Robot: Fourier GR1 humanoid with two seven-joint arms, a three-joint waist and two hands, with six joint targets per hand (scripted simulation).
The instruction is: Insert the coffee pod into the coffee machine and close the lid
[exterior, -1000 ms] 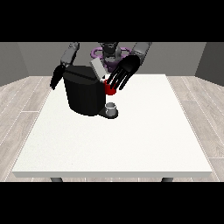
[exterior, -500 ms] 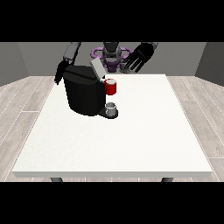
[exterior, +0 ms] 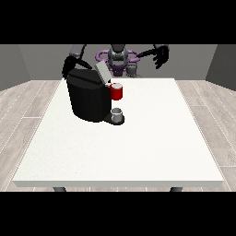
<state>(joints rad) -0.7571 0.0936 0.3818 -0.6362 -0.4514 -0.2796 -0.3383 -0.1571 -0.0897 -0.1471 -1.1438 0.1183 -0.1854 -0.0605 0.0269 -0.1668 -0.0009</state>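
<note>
A single front view looks from across the bench (exterior: 138,152), raised above it and tilted down, facing the robot (exterior: 118,57), which shows small at the top. The near edge of the bench lies lowest in the view and its whole top fits in, with wooden floor (exterior: 23,106) showing at both sides, so the camera stands well back. The coffee machine (exterior: 88,97) sits towards the far left part of the bench.

coffee machine (exterior: 88,99): black, upright on the table, below the hand at the view's left (exterior: 70,66) | lid (exterior: 102,72): grey, raised, tilted open | hand at the view's right (exterior: 161,56): well apart from machine
</note>
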